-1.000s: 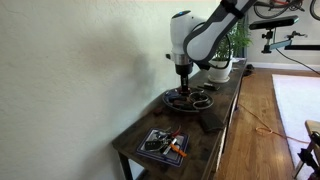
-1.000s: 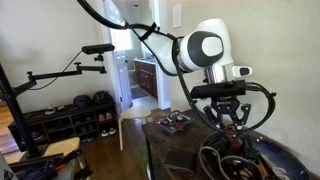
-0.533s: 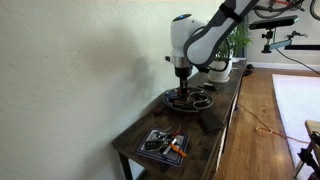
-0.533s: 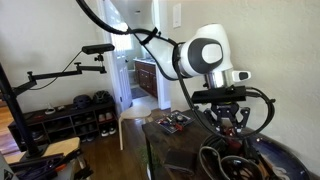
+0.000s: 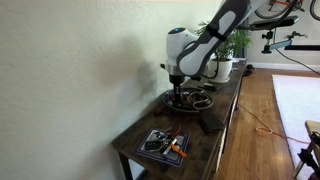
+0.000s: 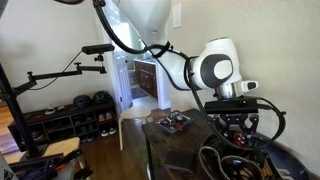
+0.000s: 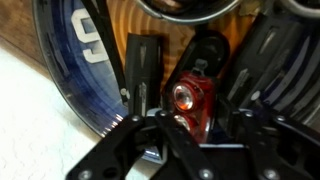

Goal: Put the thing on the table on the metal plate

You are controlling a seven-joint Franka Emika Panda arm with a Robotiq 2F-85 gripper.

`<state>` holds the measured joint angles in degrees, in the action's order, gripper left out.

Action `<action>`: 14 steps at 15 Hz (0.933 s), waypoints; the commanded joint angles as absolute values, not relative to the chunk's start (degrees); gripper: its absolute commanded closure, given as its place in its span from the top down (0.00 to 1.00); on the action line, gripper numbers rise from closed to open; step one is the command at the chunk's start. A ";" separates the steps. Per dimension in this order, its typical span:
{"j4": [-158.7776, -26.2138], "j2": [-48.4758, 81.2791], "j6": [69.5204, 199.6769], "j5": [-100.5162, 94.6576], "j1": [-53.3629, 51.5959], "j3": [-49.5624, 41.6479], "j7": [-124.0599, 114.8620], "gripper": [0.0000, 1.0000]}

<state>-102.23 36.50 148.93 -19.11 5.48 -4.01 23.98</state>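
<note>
Claw is spread wide, straddling a small red thing in the metal plate on the table.

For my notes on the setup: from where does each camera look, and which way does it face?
In an exterior view: beyond the table end holding the square tray, faces along the wall; arm and gripper show by the metal plate.
In an exterior view: sits above table height at the opposite end, faces a doorway; arm and gripper show.
Wrist view: faces down between the fingers at a red thing.
Both exterior views share the square tray.
</note>
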 commanded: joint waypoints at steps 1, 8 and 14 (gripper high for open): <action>-105.76 32.92 148.76 -18.51 5.69 -2.45 24.24 0.81; -116.27 18.36 142.47 -17.44 2.70 -1.29 18.98 1.00; -114.90 16.32 137.71 -14.77 2.67 -0.21 19.29 1.00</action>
<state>-115.00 16.26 137.78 -14.86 2.88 0.01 19.21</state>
